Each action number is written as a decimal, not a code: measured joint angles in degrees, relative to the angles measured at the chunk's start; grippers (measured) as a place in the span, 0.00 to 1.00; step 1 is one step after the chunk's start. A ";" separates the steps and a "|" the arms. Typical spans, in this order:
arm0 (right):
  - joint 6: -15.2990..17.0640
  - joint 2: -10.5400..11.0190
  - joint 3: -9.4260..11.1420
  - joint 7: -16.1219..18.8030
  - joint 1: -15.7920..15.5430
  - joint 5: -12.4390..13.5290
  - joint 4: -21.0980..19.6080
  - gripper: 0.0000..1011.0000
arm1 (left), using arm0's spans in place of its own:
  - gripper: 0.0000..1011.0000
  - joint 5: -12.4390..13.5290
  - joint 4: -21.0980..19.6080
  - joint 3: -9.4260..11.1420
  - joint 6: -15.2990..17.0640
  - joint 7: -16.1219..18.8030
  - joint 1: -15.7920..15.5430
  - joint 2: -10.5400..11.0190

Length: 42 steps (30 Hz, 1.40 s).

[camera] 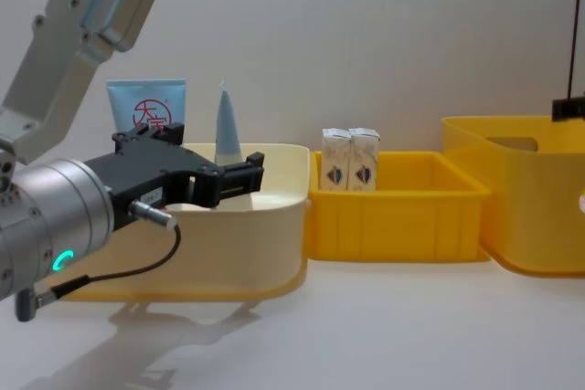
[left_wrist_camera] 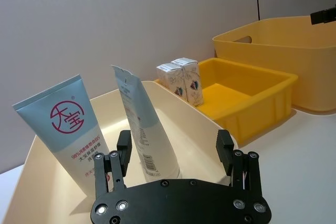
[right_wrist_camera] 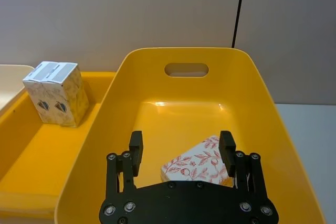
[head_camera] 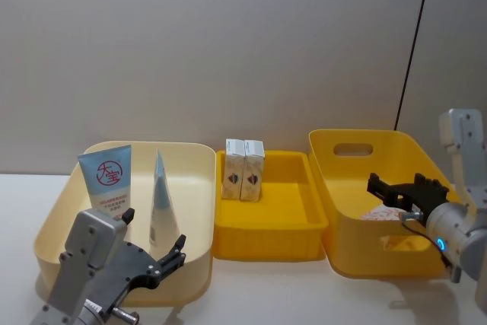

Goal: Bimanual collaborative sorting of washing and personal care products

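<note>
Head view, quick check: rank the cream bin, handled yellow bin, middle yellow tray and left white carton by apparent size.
Largest, too close to rank: cream bin, handled yellow bin.
Then: middle yellow tray.
Smallest: left white carton.

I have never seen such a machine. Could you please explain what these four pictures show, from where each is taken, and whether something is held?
It is a robot with two arms, each ending in a two-fingered gripper. One picture looks down from its head, one across from its chest, two from cameras on its wrists. On the white table stand three bins. The pale bin at its left holds two standing tubes; the low yellow tray in the middle, two small white cartons; the tall yellow bin at its right, a red-flowered pack. The left gripper is open before the tubes, the right gripper open above the pack. Neither holds anything.
</note>
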 joint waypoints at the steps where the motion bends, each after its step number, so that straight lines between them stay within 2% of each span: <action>1: 0.03 0.05 0.12 0.07 -0.12 0.05 0.11 0.89 | 0.99 0.00 -0.01 0.00 0.00 0.00 0.00 0.00; 5: 0.09 0.12 0.32 0.23 -0.39 0.19 0.34 0.99 | 0.99 0.14 -0.12 -0.02 0.24 0.00 -0.04 0.01; 12: 0.16 0.22 0.57 0.43 -0.69 0.33 0.57 0.99 | 0.99 1.69 -1.73 0.04 3.01 0.20 -1.01 0.66; 18: 0.20 0.25 0.71 0.52 -0.86 0.41 0.69 0.99 | 0.99 3.72 -3.83 0.41 6.99 0.15 -2.84 1.59; 26: 0.23 0.30 0.79 0.58 -0.98 0.45 0.79 0.99 | 0.99 5.61 -5.69 1.07 14.05 -2.21 -6.72 2.96; 35: 0.23 0.34 0.84 0.66 -1.03 0.51 0.82 0.99 | 0.99 4.93 -4.73 1.03 19.85 -6.00 -9.70 3.21; 42: 0.23 0.34 0.88 0.67 -1.06 0.51 0.86 0.99 | 0.99 2.59 -2.83 -0.19 21.44 -8.36 -10.35 2.24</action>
